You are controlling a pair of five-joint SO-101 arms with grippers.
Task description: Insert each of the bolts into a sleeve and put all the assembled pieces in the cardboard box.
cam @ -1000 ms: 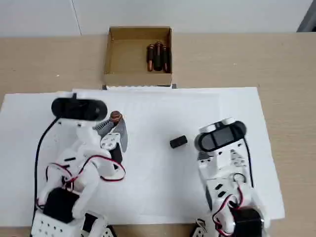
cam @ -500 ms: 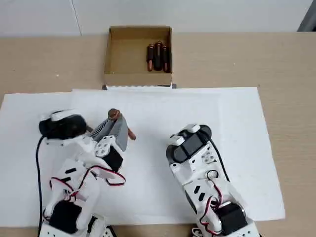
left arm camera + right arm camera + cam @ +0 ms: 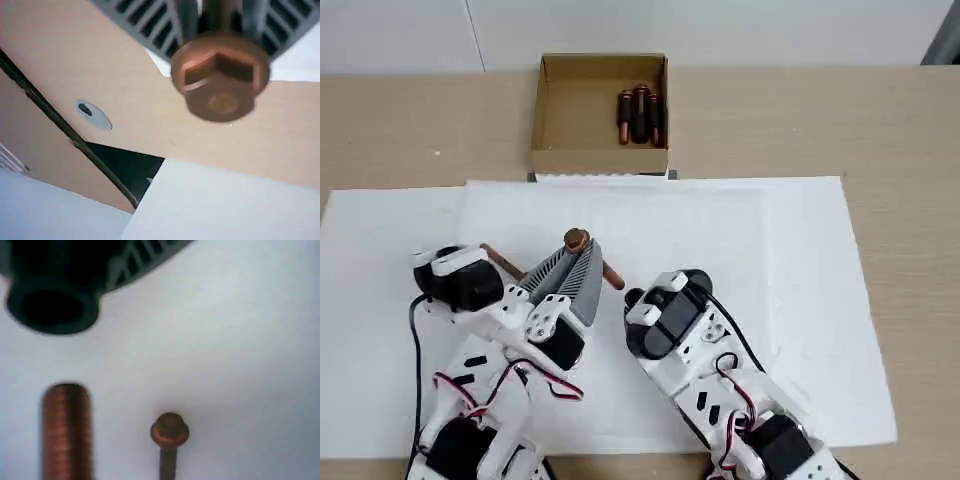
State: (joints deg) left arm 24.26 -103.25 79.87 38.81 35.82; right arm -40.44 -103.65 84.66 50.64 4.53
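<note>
Copper-coloured bolt, its flanged hexagonal head uppermost, sits clamped between the ribbed grey fingers of the left gripper, left of centre in the overhead frame. Its threaded shaft slants out below the fingers toward the right gripper. That gripper, at the middle of the frame, is closed on a black sleeve. The right wrist view shows the sleeve's open bore, with the bolt's threaded end near it but not touching. A second bolt lies flat on the white paper sheet, just left of the left gripper and beside that arm's wrist. At upper centre of the overhead frame, just past the sheet's far edge, the open cardboard box stands on the wooden table. Three assembled pieces lie side by side against the box's right wall.
</note>
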